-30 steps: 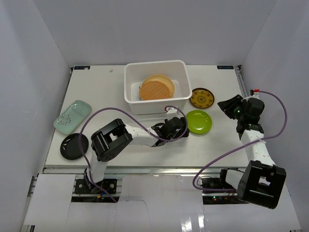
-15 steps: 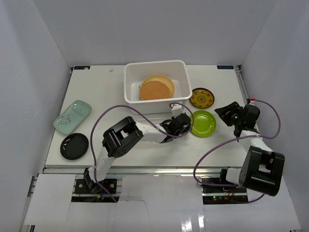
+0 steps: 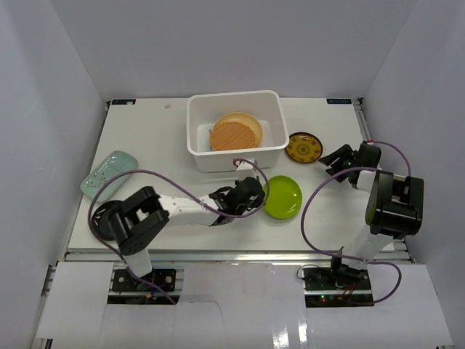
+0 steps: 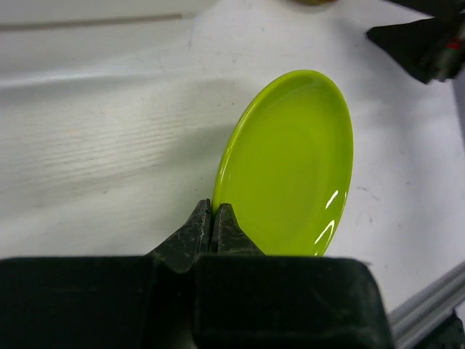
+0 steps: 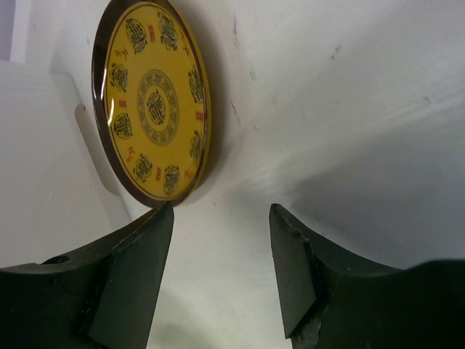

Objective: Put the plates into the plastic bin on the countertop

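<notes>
Left arm (image 3: 185, 207) stretched low rightward, jaws pinching lime green plate (image 3: 283, 197)

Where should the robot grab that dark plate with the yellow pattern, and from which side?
By its thin rim on the right, the side facing the open right gripper. The yellow-patterned plate lies flat on the table, so only its raised edge offers a pinch, and the bin stands close on its left. One finger above the rim, one below, seems likeliest.

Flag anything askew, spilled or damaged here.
Nothing spilled or broken. In the plastic bin, the ribbed orange plate sits off-centre over the tan plate. The left tool pinches the lime green plate by its rim.
</notes>
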{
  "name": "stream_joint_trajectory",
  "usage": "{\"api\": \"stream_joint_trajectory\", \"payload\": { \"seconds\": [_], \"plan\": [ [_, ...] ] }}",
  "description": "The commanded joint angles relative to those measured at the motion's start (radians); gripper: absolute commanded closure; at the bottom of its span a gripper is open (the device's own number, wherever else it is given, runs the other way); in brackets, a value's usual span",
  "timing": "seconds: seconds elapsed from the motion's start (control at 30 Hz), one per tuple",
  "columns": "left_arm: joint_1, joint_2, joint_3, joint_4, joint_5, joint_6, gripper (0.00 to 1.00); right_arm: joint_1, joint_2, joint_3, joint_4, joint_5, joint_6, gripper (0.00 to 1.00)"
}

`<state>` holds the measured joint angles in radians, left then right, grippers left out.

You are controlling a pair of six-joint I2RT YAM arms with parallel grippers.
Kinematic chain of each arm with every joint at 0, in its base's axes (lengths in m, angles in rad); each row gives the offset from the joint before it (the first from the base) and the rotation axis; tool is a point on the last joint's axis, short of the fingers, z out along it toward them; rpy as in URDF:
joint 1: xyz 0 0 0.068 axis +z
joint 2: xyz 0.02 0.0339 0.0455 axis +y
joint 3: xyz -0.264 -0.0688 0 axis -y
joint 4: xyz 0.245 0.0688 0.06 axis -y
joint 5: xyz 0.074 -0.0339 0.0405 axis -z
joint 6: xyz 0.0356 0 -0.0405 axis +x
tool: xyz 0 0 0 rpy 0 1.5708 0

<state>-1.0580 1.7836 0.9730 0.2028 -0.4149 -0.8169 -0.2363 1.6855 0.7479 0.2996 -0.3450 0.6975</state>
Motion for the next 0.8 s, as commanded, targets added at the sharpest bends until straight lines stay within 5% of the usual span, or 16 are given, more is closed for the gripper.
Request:
{"api": "stream_joint_trajectory", "payload": {
  "seconds": [0.0, 0.27, 0.4, 0.47, 0.77],
  "plan": [
    [-0.007, -0.257, -0.049, 0.030, -0.068, 0.094, 1.00, 0.043, 0.080, 0.086, 0.061, 0.005, 0.022, 0.39],
    [0.044, -0.500, 0.102, -0.103, -0.125, 0.258, 1.00, 0.094, 0.249, 0.159, 0.131, 0.037, 0.141, 0.55],
    [0.228, -0.477, 0.191, -0.195, 0.016, 0.199, 1.00, 0.097, 0.278, 0.160, 0.209, 0.035, 0.207, 0.79],
    [0.358, -0.420, 0.252, -0.260, 0.134, 0.167, 1.00, 0.097, 0.244, 0.130, 0.214, 0.070, 0.206, 0.91],
    [0.536, -0.123, 0.527, -0.442, 0.234, 0.222, 1.00, 0.031, -0.169, -0.091, 0.219, 0.129, 0.154, 0.92]
  ]
}}
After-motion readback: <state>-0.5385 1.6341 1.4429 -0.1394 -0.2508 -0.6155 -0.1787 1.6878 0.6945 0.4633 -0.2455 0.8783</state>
